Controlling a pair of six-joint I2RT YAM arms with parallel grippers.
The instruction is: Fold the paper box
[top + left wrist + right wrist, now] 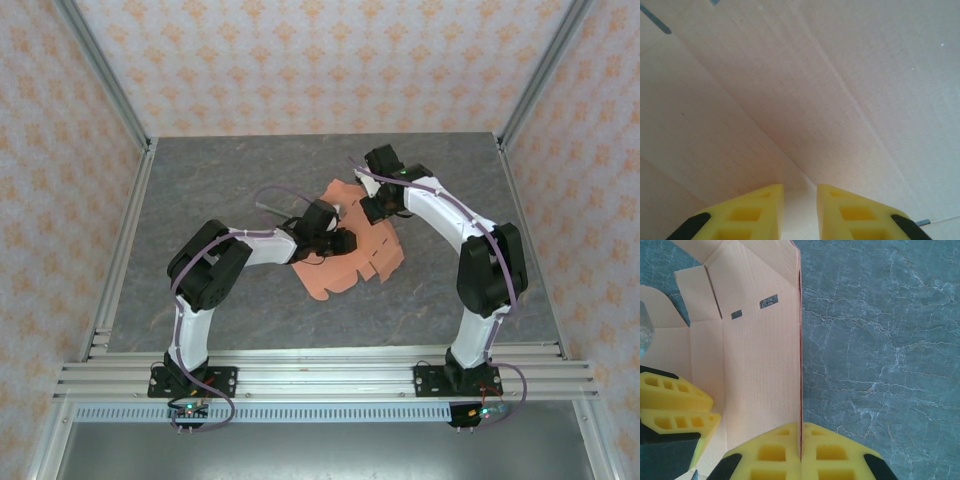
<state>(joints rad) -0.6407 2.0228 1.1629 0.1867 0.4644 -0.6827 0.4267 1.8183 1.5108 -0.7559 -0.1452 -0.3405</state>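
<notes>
right gripper [801, 429] was clamped on the paper box [760, 365] flap; left gripper [800, 197] jaws stood narrowly apart, grip indeterminate. advised: hold flap upright, press along crease.

Bright even light, faint soft shadows, paper box [805, 100] washed pale — blurred up close.

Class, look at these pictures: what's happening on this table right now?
Two robot arms are handling a salmon paper box, a die-cut sheet lying partly folded on the grey table. The right gripper is shut on the edge of one panel, holding it upright. The left gripper sits close over a crease in the card, its fingers slightly apart; whether it grips anything is unclear. The box is not yet formed.
</notes>
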